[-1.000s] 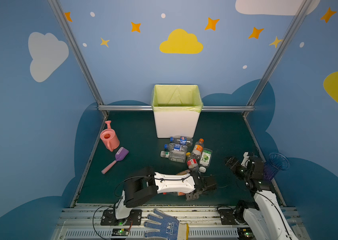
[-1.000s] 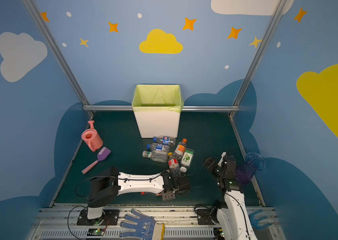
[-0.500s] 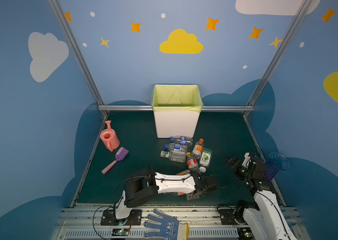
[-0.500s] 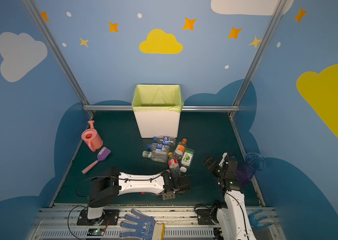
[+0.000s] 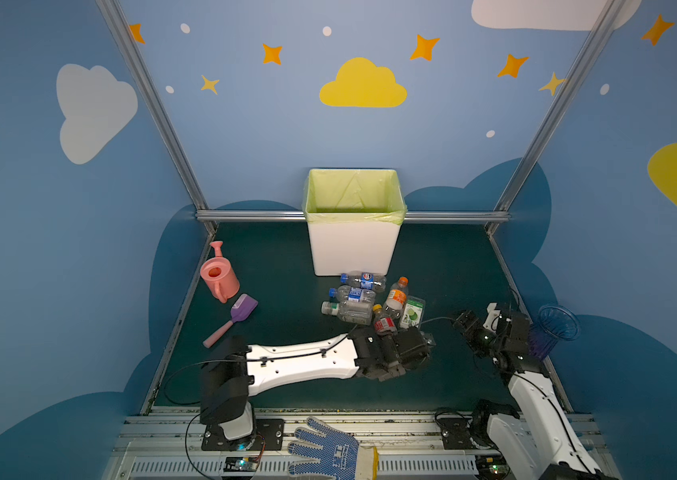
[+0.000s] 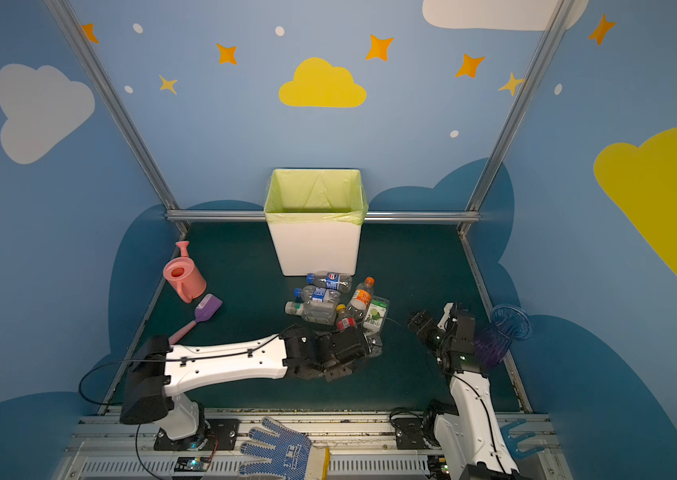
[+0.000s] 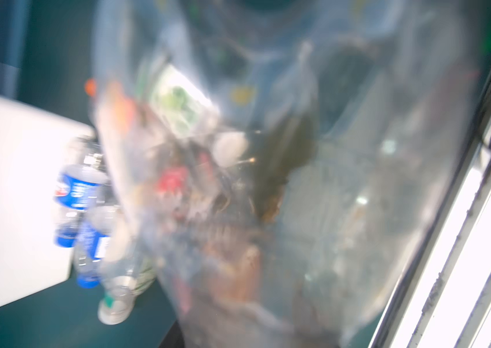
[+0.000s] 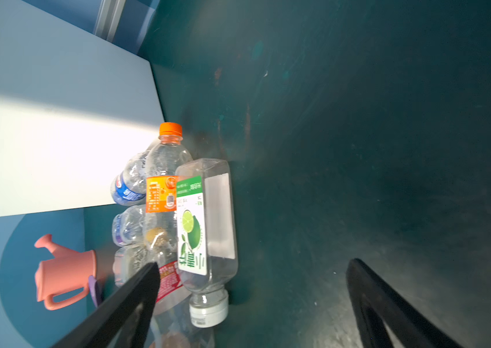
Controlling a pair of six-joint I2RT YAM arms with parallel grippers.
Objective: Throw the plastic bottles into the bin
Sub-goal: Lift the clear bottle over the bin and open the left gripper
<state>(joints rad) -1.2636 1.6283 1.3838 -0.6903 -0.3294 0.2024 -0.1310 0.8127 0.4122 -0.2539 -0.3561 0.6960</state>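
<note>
Several plastic bottles [image 5: 363,280] lie in a heap on the green floor just in front of the bin [image 5: 353,245], which is white with a pale yellow-green bag. Among them are an orange-capped bottle [image 8: 164,183] and a square lime-label bottle [image 8: 205,223]. My left gripper [image 5: 419,347] reaches across to the near right of the heap and is shut on a clear bottle [image 7: 298,180], which fills the blurred left wrist view. My right gripper [image 8: 254,263] stands open to the right of the heap, with only floor between its fingers; it also shows in a top view [image 6: 422,324].
A pink watering can [image 5: 218,276] and a purple scoop [image 5: 237,316] lie at the left of the floor. A blue-purple cup [image 5: 552,336] stands behind the right arm, outside the frame rail. A blue dotted glove [image 5: 328,453] rests on the front rail.
The left gripper's jaws have closed on the clear bottle. The left arm has shifted noticeably, the right one hardly, and the heap lies as before.
</note>
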